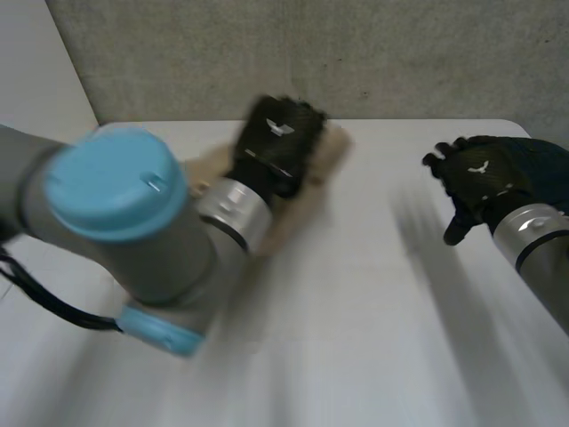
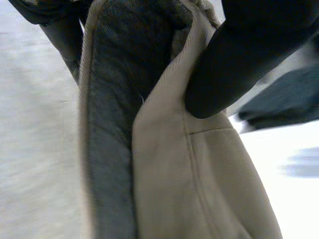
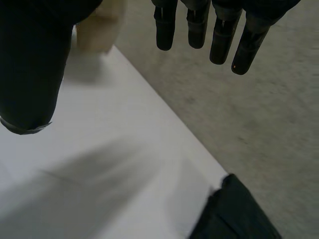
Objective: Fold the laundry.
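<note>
Left hand (image 1: 280, 138): closed on the beige garment (image 1: 336, 147). Its thumb (image 2: 239, 59) presses the tan outer face, and a finger (image 2: 62, 35) sits on the other side of the grey-lined fold. It reads as a pinch, though this close up I can't judge how firm.

Garment from left hand: right in the grip. The fabric runs from between thumb and fingers back under the palm toward the wrist.

Garment and table (image 1: 373, 302): held up off it, left of centre, showing on both sides of the left hand.

Long axis: probably across the table, left to right, but the arm hides much of it.

Right hand (image 1: 484, 178): fingers (image 3: 222, 35) straight and parted, thumb held wide, nothing in it. It hangs over bare table on the right side.

Garment from right hand: off toward the robot's left and well apart. A pale edge shows just past its thumb in the right wrist view.

Nearer hand: the left, already in contact.

Coming move, as a judgement: the right hand must travel left to take a free edge opposite the left hand's hold.
</note>
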Robot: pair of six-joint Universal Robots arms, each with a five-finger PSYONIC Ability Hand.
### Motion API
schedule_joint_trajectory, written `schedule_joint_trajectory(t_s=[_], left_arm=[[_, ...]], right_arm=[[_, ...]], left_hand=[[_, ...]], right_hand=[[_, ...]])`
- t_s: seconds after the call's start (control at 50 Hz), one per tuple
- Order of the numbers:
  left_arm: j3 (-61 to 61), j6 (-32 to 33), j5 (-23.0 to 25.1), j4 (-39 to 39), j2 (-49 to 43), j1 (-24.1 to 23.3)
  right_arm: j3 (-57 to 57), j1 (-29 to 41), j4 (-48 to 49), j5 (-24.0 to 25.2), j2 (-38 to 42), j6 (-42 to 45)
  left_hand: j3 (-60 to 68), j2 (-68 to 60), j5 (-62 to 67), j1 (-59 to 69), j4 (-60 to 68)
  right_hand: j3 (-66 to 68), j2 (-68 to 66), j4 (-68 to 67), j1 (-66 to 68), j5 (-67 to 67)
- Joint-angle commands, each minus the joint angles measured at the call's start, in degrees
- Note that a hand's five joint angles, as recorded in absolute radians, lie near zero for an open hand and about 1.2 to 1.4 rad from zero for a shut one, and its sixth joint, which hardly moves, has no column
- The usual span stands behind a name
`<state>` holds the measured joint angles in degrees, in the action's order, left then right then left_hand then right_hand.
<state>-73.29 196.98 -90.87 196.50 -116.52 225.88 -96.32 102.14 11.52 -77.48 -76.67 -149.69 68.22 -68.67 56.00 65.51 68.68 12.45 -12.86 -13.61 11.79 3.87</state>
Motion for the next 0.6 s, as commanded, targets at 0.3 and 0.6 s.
schedule_joint_trajectory(t_s=[0.3, 0.6], left_arm=[[-0.8, -2.7, 3.5, -5.6, 1.4, 3.3], [-1.6, 4.5, 6.7, -9.0, -2.9, 21.6]], right_arm=[[2.0, -2.4, -3.0, 2.0, -2.7, -0.9], [-1.1, -1.2, -25.7, 10.8, -6.9, 0.5]], left_hand=[[-58.0, 58.5, -55.8, -55.3, -58.5], [-56.8, 57.3, -54.6, -54.1, -57.3]], right_hand=[[-2.4, 2.9, 3.6, -1.8, -3.9], [-2.4, 2.9, 3.6, -1.8, -3.9]])
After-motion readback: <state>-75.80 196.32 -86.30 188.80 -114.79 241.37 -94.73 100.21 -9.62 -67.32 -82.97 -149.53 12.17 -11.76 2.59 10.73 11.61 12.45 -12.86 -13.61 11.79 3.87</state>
